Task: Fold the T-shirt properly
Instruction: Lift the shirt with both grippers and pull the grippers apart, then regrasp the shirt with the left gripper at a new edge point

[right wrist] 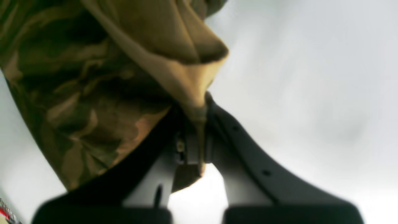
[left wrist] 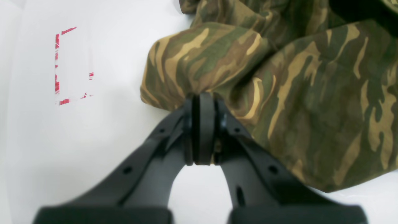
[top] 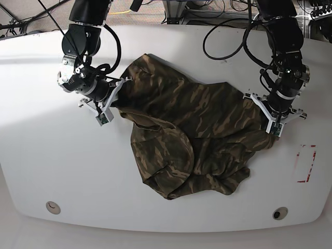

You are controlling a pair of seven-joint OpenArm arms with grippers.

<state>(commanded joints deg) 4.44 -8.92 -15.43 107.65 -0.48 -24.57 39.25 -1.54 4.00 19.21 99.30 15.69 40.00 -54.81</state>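
While the crumpled olive-brown-tan camouflage cotton T-shirt [top: 192,140] lies bunched mid white worktop [top: 31,155], left gripper [left wrist: 202,102] and right gripper [right wrist: 194,124] each pinch a fabric edge. Step: spreading flat. Next: pull apart toward opposite side edges.

A robotics lab: white table [top: 31,155], cables [top: 228,31], red tape marks [top: 306,163].

- I've got the T-shirt [top: 197,129] bunched and rumpled mid-table, camouflage in olive, brown and tan.
- It's stretched between 9 and 3 o'clock, each end pinched and lifted slightly.
- Toward 6 o'clock the rest sags into a crumpled heap on the white surface.
- On my right wrist view I see plain tan fabric [right wrist: 174,62] at the pinched edge.
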